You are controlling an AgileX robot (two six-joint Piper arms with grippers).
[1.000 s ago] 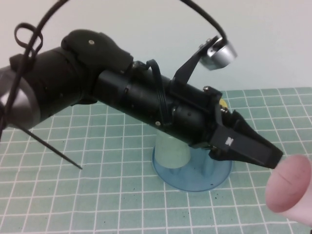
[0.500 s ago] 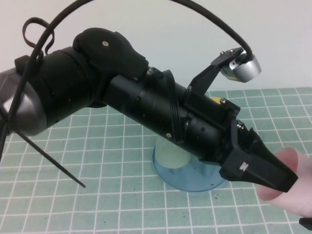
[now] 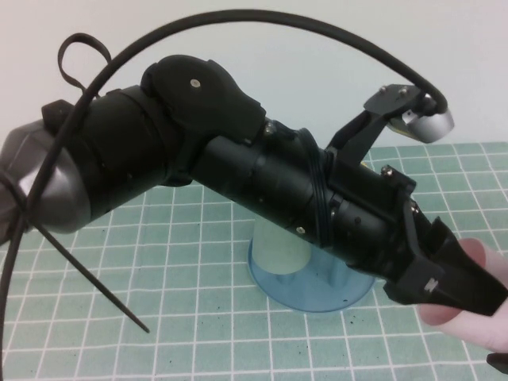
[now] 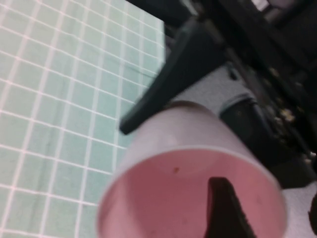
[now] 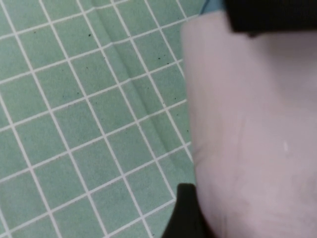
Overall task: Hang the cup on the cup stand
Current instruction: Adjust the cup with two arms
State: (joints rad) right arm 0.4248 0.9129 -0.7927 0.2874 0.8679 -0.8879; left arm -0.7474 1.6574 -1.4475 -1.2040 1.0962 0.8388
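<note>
1. Since a second ago the left arm has swung farther toward the lower right of the high view, and the left hand [image 3: 464, 279] now covers much of the pink cup [image 3: 476, 313], which was clear of it before.
2. That left hand is open around the cup's rim: in the left wrist view one black finger [image 4: 224, 208] sits inside the cup [image 4: 193, 163] and the other lies along its outer wall.
3. The cup is held tilted at the lower right of the high view, its open end pointing up and left (its pink inside faces the left wrist camera).
4. The right hand [image 5: 188, 213] shows only as a dark finger tip touching the cup's wall [image 5: 252, 129] in the right wrist view; its fingers are wide apart.
5. Just behind the left arm, near the centre of the high view, the translucent blue cup stand [image 3: 317, 292] sits on the desk, its upper part hidden by the arm.
6. A pale green cup [image 3: 279, 248] stands on the stand's left side.
7. The desk [image 3: 198, 317] is covered by a green mat with a white grid.
8. A black cable [image 3: 262, 17] arcs over the left arm.
</note>
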